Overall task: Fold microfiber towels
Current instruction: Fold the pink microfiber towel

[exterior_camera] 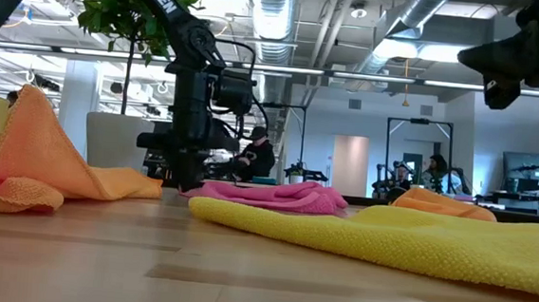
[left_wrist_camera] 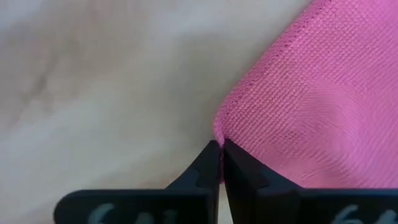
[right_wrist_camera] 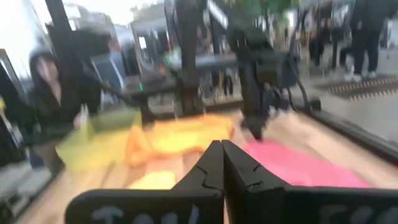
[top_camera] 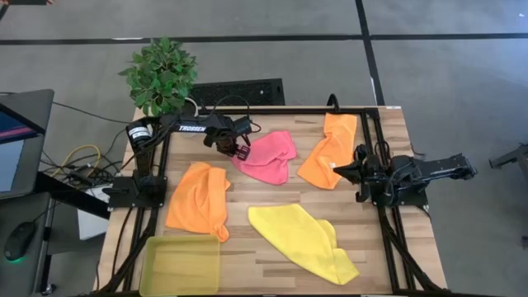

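- Left claw [top_camera: 241, 152] is down at the counter [top_camera: 272, 198], toward the far edge and left of its middle, fingers pressed together on the near-left edge of the pink towel [top_camera: 268, 157]; the left wrist view shows the two tips [left_wrist_camera: 211, 163] meeting right on the pink hem.
- Right claw [top_camera: 337, 171] hangs above the right side of the counter, raised clear of the surface in the low view, its fingers pressed together with nothing between them; it points across toward the left arm.
- Pink towel lies crumpled near the far edge, about midway across the counter.
- One orange towel [top_camera: 330, 150] lies bunched toward the far right corner, just beside the pink one and close to the right claw.
- Second orange towel [top_camera: 199, 200] sits rumpled on the left side of the counter, its near end touching the tray.
- Yellow towel [top_camera: 301, 241] is spread loosely near the front edge, right of the middle.
- Translucent yellow-green tray [top_camera: 181, 266] rests in the front left corner.
- Potted plant [top_camera: 162, 76] stands just beyond the far left corner.
- Beyond the counter, the low view shows a person [exterior_camera: 254, 156] seated in the room behind.
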